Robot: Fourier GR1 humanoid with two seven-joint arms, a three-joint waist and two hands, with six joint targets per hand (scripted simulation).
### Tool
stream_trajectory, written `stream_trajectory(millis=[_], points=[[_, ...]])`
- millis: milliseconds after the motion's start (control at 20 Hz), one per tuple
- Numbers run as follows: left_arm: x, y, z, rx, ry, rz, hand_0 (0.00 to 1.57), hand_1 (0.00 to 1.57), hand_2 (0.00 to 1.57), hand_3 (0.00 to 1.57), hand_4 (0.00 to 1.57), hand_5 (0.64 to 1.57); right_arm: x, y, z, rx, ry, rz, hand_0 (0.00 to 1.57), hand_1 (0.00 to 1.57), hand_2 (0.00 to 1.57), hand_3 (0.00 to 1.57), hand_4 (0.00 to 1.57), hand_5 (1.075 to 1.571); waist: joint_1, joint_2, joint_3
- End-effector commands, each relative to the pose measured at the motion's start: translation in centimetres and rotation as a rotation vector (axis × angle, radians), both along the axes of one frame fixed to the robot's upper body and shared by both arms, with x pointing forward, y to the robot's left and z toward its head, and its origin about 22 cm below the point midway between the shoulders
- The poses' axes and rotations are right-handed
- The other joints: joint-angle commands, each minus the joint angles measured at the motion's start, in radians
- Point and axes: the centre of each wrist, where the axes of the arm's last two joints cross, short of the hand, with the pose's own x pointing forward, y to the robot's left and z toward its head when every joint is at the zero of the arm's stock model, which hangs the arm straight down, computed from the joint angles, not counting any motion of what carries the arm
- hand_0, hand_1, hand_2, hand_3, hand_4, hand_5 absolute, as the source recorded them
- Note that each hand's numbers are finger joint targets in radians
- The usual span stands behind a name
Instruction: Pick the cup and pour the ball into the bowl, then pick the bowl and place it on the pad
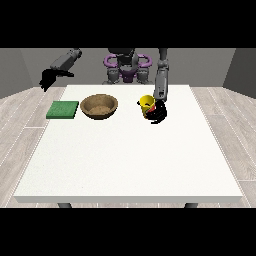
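Front view, entry read left to right. My hand at the view's left (48,79) hangs raised off the worktop's far left corner, well apart from everything; it holds nothing that I can see, and I cannot tell how its fingers lie. Next, the green pad (62,109) lies flat near the left edge of the white worktop (130,160), with nothing on it. Just beside it to the right sits the brown bowl (99,106), upright, mouth up, apart from the pad; no ball shows inside it. Further right stands the yellow cup (146,104), upright on the worktop, long axis vertical, opening facing up; something dark shows in its mouth, but I cannot tell whether that is the ball. My hand at the view's right (159,113) is down at the cup's right side, touching or nearly so; its fingers look curled toward the cup, yet I cannot make out whether they have closed on it. Progress, as I judge it: nothing completed. The cup is not lifted or tipped, the pour is not done, the bowl is not on the pad. Remaining: secure the cup, carry it left over the bowl, tilt its mouth down, then move the bowl onto the pad.
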Motion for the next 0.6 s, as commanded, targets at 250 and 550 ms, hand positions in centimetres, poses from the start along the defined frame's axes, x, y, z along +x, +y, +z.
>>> stream_trajectory(millis=[250,550], points=[[0.7,-0.5,1.0,0.367,0.194,0.185,1.36,1.36,1.57,1.57,1.02,1.534,-0.3,-1.3,-6.6,0.019,0.216,-0.047,0.0,0.0,0.21,0.38,0.0,1.57,0.03,-0.221,-0.0104],[0.0,-8.1,-2.3,0.647,0.267,0.165,1.36,1.36,1.57,1.57,0.97,1.559,-0.4,-2.8,-9.0,0.024,0.371,-0.045,0.0,0.0,0.15,0.24,0.35,1.566,0.034,-0.355,-0.0073]])
